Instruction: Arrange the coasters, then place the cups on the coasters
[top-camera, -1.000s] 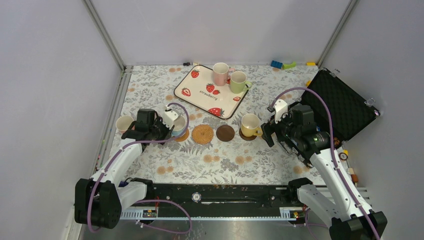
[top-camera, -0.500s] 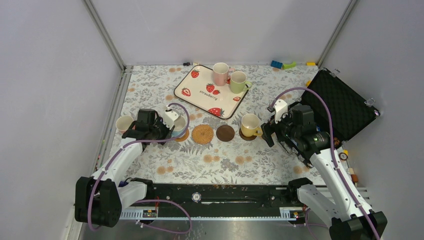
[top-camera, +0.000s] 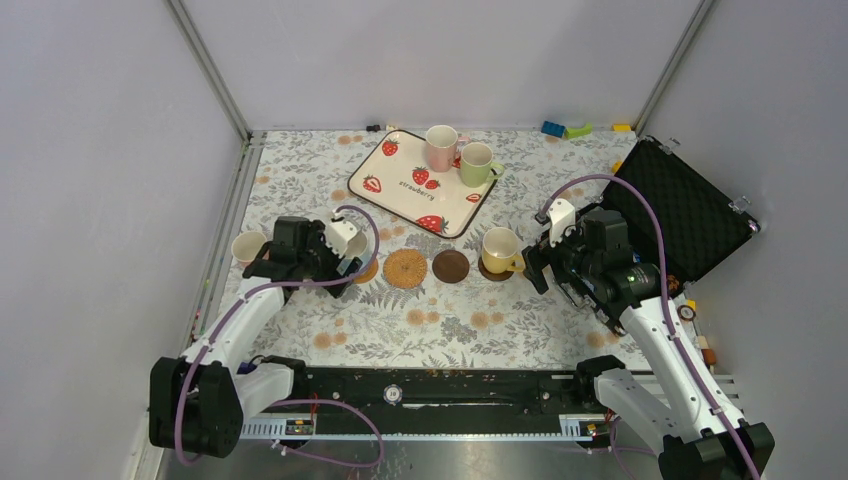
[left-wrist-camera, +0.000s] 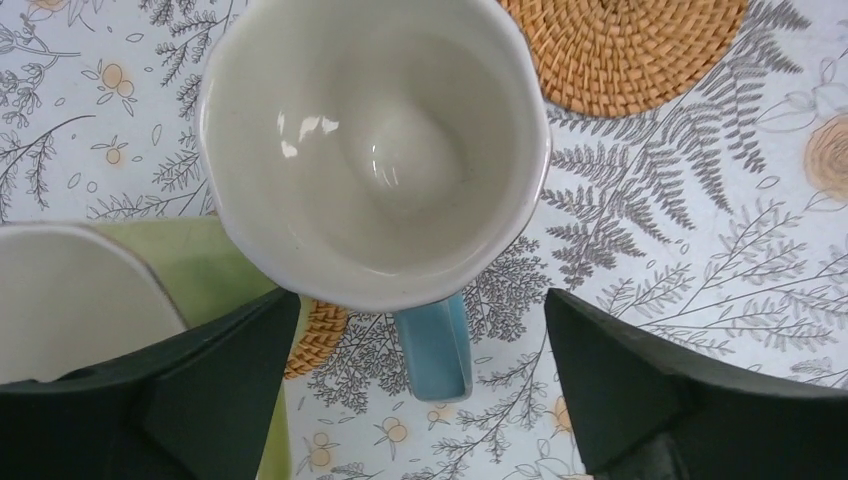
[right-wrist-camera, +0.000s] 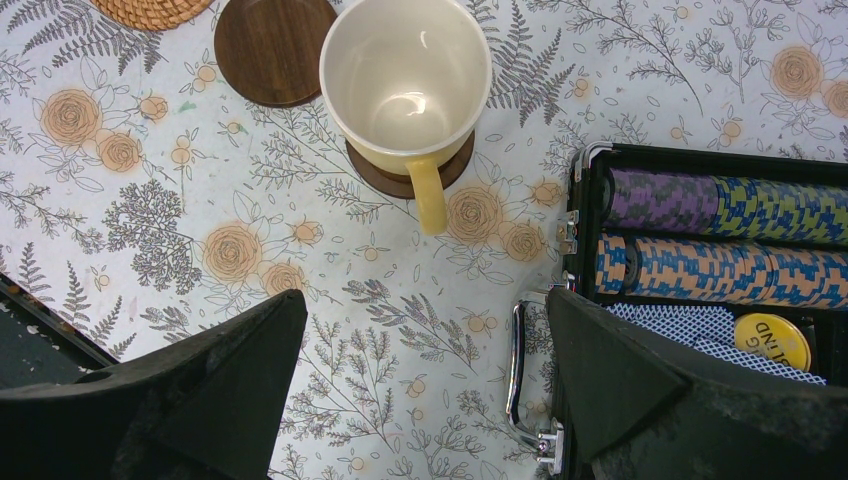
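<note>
A light blue cup (left-wrist-camera: 375, 150) stands on a woven coaster (left-wrist-camera: 318, 335). Its handle (left-wrist-camera: 435, 345) lies between the fingers of my open left gripper (left-wrist-camera: 420, 330), and neither finger touches it. A green cup (left-wrist-camera: 215, 270) stands close on the left. A second woven coaster (top-camera: 405, 268) and a dark brown coaster (top-camera: 451, 266) lie bare. The yellow cup (right-wrist-camera: 405, 85) sits on another dark coaster (right-wrist-camera: 385, 180). My right gripper (right-wrist-camera: 425, 300) hangs open over the cloth, just short of that cup's handle. A pink cup (top-camera: 440, 147) and a green cup (top-camera: 476, 163) stand on the tray.
The strawberry tray (top-camera: 400, 185) lies at the back centre. An open black case (top-camera: 690, 215) with poker chips (right-wrist-camera: 715, 235) sits right of my right gripper. One pale cup (top-camera: 247, 247) stands by the left wall. Toy bricks (top-camera: 565, 129) lie at the back.
My left gripper has opened and let go of the blue cup, which stays on its woven coaster. The right arm has not moved.
</note>
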